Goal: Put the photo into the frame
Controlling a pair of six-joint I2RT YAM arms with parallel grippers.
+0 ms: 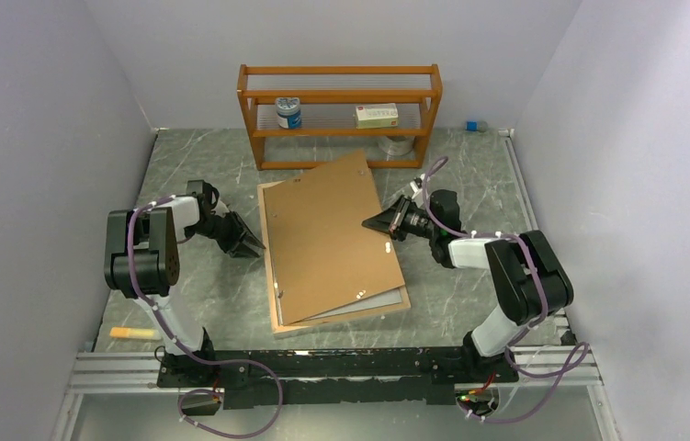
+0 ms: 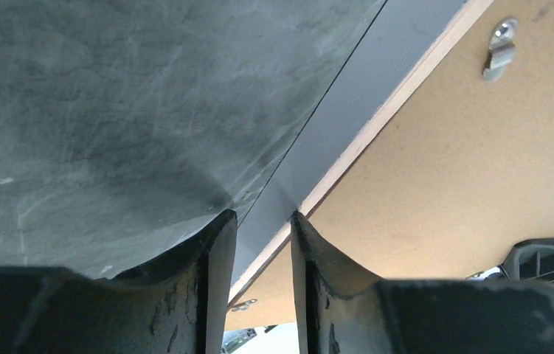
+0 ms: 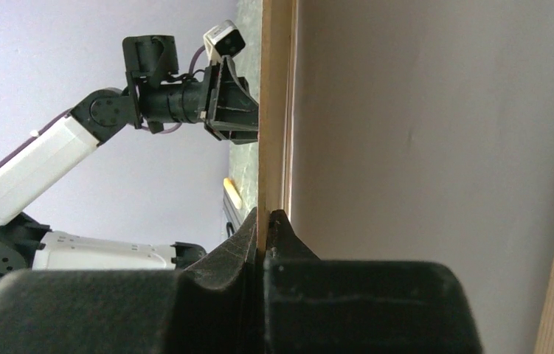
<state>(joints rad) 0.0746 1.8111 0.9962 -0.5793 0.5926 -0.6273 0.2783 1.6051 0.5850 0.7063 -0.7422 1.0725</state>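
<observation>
The frame [image 1: 341, 319] lies back-up on the table, its wood-coloured rim showing. A brown backing board [image 1: 327, 234] rests askew on it. My right gripper [image 1: 379, 223] is shut on the board's right edge, which shows as a thin strip [image 3: 274, 110] running away from the closed right gripper [image 3: 268, 214]. My left gripper [image 1: 254, 246] sits at the frame's left side. Its jaws stand apart just outside the frame's rim [image 2: 333, 125] at the left gripper [image 2: 262, 215]. A pale sheet [image 1: 373, 303] peeks out under the board; I cannot tell whether it is the photo.
An orange shelf rack [image 1: 339, 115] stands behind the frame, holding a jar [image 1: 288, 112] and a box [image 1: 377, 115]. A yellowish stick [image 1: 134, 333] lies near the left arm's base. Walls close in on both sides. A metal clip [image 2: 499, 48] sits on the board.
</observation>
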